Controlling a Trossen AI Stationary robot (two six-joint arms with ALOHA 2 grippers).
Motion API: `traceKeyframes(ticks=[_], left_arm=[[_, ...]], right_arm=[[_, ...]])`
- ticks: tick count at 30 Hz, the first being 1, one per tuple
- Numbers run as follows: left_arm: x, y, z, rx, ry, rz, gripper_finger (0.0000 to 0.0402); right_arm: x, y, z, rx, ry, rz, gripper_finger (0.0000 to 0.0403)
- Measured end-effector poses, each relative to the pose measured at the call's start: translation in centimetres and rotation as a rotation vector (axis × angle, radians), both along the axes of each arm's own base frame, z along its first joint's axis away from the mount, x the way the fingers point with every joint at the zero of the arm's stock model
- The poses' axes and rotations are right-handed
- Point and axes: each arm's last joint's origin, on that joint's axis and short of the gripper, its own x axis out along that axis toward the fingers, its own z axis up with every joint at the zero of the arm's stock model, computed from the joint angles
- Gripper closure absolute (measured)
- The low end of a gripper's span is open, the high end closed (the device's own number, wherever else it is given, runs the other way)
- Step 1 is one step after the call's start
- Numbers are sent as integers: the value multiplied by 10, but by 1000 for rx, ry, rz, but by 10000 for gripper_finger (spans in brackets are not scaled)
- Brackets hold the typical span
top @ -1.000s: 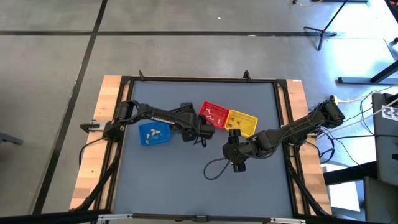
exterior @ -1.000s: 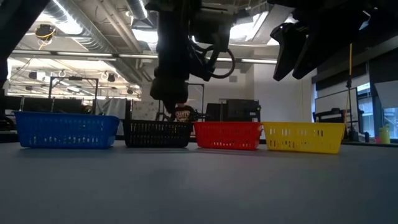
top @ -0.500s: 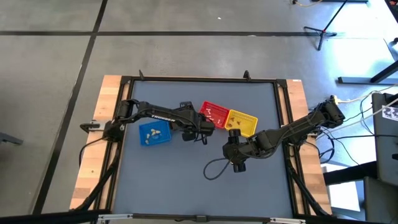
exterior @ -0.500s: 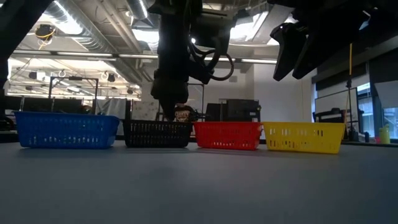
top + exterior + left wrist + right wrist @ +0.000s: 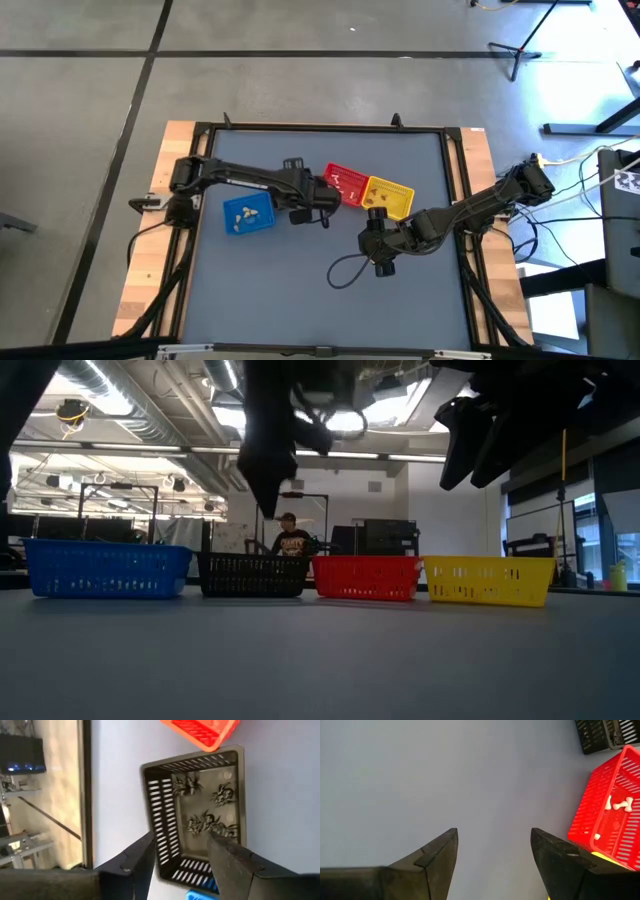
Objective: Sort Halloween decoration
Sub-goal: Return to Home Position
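Note:
Four small baskets stand in a row: blue [image 5: 105,568], black [image 5: 252,574], red [image 5: 367,577] and yellow [image 5: 488,580]. Several dark spider-like Halloween decorations [image 5: 207,822] lie on the black basket's [image 5: 160,815] floor. White bone-shaped ones [image 5: 619,805] lie in the red basket [image 5: 600,815], yellowish ones [image 5: 243,213] in the blue basket [image 5: 262,200]. My left gripper [image 5: 180,855] hangs open above the black basket, holding nothing, a dark shape [image 5: 265,480] in the low view. My right gripper [image 5: 492,850] waits open over bare table, nearer than the yellow basket [image 5: 392,198].
A black cable loop [image 5: 345,270] hangs in the air beside my right gripper [image 5: 380,262]. The grey table top [image 5: 270,290] lies bare in front of the baskets. A person [image 5: 290,542] sits in the room far behind the table.
My left gripper has risen from the black basket's mouth to well above its rim, most of it in the last half second. The baskets and my right arm have kept still.

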Motion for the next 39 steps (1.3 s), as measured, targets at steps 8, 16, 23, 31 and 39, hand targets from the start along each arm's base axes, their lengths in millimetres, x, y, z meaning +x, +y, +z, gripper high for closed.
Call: traceKeyframes(ticks=[8, 16, 23, 31, 39], left_arm=[[-33, 0, 64, 22, -188, 12, 257], [-99, -9, 104, 48, -446, 29, 291], [-158, -15, 86, -15, -681, -11, 315], [-204, -13, 47, -71, -929, -60, 326], [-235, -11, 14, -116, -1111, -151, 326]], right_arm=[[-1, 0, 0, -10, 5, -4, 155], [-2, -1, -1, -18, 20, -4, 157], [-2, -1, -1, -24, 19, 8, 236], [-2, -1, -1, -29, 17, 17, 350], [-1, -1, -1, -28, 16, 17, 399]])
